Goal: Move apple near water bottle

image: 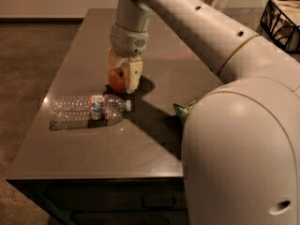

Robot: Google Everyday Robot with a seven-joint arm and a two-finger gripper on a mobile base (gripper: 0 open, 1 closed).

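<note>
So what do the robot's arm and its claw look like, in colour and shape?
The arm is a thick, smooth off-white tube with a row of small dark holes and a thin tan ring at one joint. The wrist is a light grey cylinder. The claw, down around the apple near the water bottle, has two flat cream fingers. No cables show.

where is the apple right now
In the camera view the apple is left of centre, between the gripper's opening fingers down at the table, just behind the capped end of the water bottle.

Smooth gripper [123,84] around apple [117,80], ribbed plastic bottle [86,108]
</note>
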